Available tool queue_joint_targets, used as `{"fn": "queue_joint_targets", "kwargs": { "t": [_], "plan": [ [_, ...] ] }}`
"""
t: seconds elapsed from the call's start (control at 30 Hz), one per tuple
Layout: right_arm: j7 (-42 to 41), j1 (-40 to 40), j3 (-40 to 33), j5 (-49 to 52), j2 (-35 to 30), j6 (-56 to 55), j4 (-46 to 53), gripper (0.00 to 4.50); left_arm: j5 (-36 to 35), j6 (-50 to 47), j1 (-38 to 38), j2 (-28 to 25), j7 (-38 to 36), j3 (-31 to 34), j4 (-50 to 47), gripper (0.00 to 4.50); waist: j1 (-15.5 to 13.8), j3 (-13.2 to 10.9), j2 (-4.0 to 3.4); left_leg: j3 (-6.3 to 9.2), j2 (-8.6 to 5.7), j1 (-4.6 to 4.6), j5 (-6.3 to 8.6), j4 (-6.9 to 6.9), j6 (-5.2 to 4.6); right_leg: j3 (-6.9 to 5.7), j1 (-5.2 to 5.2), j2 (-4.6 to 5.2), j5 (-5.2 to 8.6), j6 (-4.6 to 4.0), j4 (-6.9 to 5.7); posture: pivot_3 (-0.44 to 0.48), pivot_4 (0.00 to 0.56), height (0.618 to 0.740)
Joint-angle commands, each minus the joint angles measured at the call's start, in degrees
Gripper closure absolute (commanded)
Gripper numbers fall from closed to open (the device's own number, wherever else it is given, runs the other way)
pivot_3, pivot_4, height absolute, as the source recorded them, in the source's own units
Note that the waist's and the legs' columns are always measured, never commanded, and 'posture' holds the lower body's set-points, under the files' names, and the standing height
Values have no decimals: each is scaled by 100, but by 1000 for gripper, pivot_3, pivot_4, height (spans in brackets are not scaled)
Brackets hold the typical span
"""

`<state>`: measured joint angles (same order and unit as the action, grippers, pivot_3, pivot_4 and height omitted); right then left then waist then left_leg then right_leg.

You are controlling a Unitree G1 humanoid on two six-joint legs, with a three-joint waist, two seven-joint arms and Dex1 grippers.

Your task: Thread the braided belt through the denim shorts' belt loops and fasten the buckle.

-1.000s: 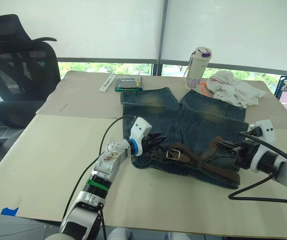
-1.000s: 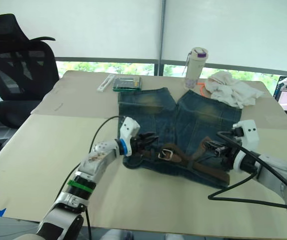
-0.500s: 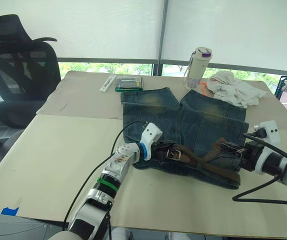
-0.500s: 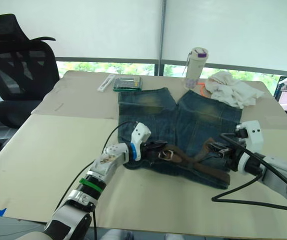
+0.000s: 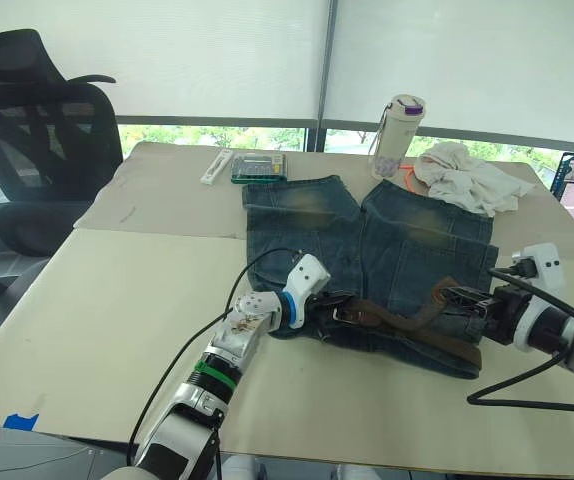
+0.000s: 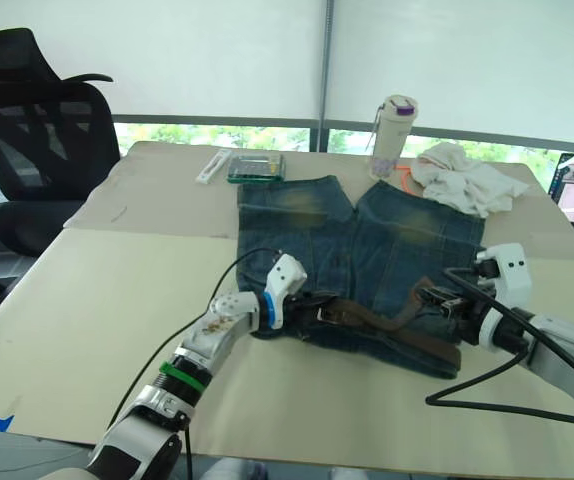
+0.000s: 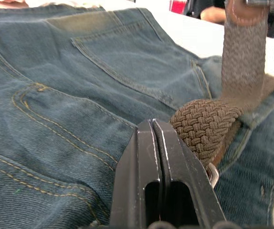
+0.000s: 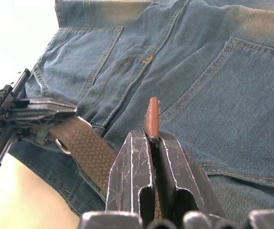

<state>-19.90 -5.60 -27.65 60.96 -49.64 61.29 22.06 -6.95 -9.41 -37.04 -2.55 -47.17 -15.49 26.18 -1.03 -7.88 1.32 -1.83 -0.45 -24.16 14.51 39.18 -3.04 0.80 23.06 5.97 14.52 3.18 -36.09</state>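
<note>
A: Pinching the tan tip of the braided belt (image 5: 407,322), the right gripper (image 8: 150,143) has its fingers clamped on that strap end, over the waistband on the shorts' right side.

B: And the other arm?

A: The left gripper (image 7: 157,143) has its fingers pressed flat together, lying on the denim just beside a fold of the braid. I can't see anything caught between them.

B: So where does the belt lie?

A: Across the waistband of the denim shorts (image 5: 367,255), which lie flat near the worktop's (image 5: 117,300) front edge, legs pointing to the far edge. The buckle (image 8: 63,144) sits at the left end, close by the left gripper.

B: Threaded yet?

A: Hard to say. Some of the strap looks to pass under the belt loops, but I can't tell which are done. The tip and buckle are well apart, so fastening is left, I'd judge.

B: Anything else about?

A: A tumbler (image 5: 395,135) and white cloth (image 5: 467,175) at the far edge, well apart from the work.
</note>
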Motion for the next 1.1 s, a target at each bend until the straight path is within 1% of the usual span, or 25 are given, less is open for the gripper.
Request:
{"fn": "queue_joint_targets", "kwargs": {
  "t": [0.03, 0.17, 0.33, 0.47, 0.67, 0.77, 0.87, 1.0, 1.1],
  "plan": [
    [3, -16, -225, 82, -26, 19, 186, 4500, 211, 126, -26, 82, 4, -199, 285, 4440, -12, 0, 0, 0, 0, 1, 0, 1, 0, 0, -1, 0, 0, 0, 0, 0, 150, 740],
    [-15, 14, -311, 100, -39, 16, 174, 4500, 312, 153, -67, 148, 92, -215, 539, 4440, -34, 1, 0, 0, 0, 3, 1, 4, -2, 0, -5, 0, 0, 0, 0, 0, 150, 740],
    [-6, -15, -556, 219, -33, 14, 78, 4500, 433, 112, -55, 216, 0, -347, 737, 4440, -55, 2, -2, 0, 0, 11, 3, 6, -4, 0, -15, 1, 0, 0, 1, 0, 150, 740],
    [-7, -121, -780, 318, -99, 28, -53, 4500, 658, 338, -60, 290, 106, -497, 985, 4440, -75, 3, -3, 2, 2, 63, 14, 5, -22, -4, -77, 1, 1, 1, 23, 0, 150, 740],
    [244, -524, -1208, 839, -41, 78, -336, 4500, 771, 424, -7, 531, 139, -565, 1382, 4440, -131, 6, -7, 1, -1, 70, 15, 5, -23, -2, -85, 10, 1, 2, 25, 0, 150, 740],
    [433, -679, -1296, 1133, -30, 65, -442, 4500, 853, 441, 8, 599, 206, -581, 1618, 4440, -174, 7, -5, 1, -6, 69, 16, 6, -25, -3, -86, 17, 0, 2, 25, 0, 150, 740],
    [645, -780, -1315, 1420, 19, 14, -483, 4500, 859, 402, 1, 698, 331, -520, 1916, 4440, -209, 13, -5, 2, -12, 70, 17, 6, -27, -4, -91, 25, 0, 2, 25, 0, 150, 740],
    [720, -683, -1197, 1424, 36, -15, -401, 4500, 710, 349, -9, 775, 509, -264, 2153, 4440, -240, 21, -3, 4, -30, 73, 17, 6, -37, -4, -95, 44, -1, 6, 25, 0, 150, 740],
    [716, -653, -1146, 1389, 23, -9, -376, 4500, 377, 200, -23, 718, 443, 70, 1815, 4440, -197, 24, -2, 4, -38, 76, 18, 6, -42, -2, -97, 50, -4, 12, 26, 0, 150, 740]
  ]
}}
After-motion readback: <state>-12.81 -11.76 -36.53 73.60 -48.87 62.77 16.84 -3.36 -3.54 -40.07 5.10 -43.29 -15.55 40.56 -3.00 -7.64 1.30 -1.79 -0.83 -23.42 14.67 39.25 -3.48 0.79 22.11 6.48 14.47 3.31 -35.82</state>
